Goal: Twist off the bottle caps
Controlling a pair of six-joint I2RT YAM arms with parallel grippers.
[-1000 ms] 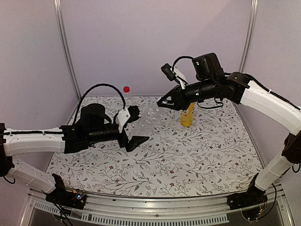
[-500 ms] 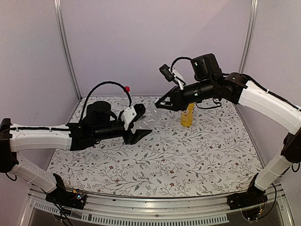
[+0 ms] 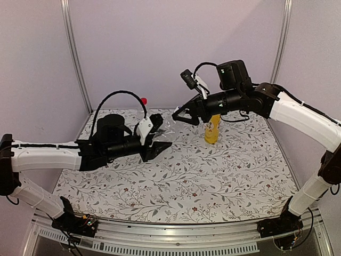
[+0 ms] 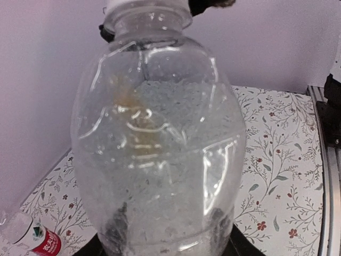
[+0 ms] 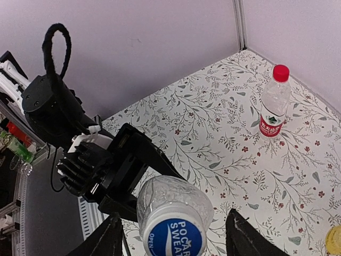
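Left pincer (image 3: 159,134): closed around the lower body of the clear bottle (image 4: 160,160), one black finger on each side, holding it over the left half of the bench (image 3: 213,176).
Clear bottle: unlabelled, beaded with droplets inside, and filling the left wrist view. Its neck points up toward the right arm.
Blue cap (image 5: 173,236): on the clear bottle's neck, facing the right wrist camera, with white lettering on top.
Right pincer (image 3: 179,116): spread wide, a finger on either side of the blue cap. There is a gap on both sides and neither finger touches it.
Yellow bottle (image 3: 212,130): upright on the bench beyond the right pincer. Its top is hidden behind the right arm in the overhead view.
Labelled bottle (image 5: 273,109): clear with a red-and-white label, upright near the far left corner, well apart from both pincers.
Red cap (image 5: 281,72): on the labelled bottle.
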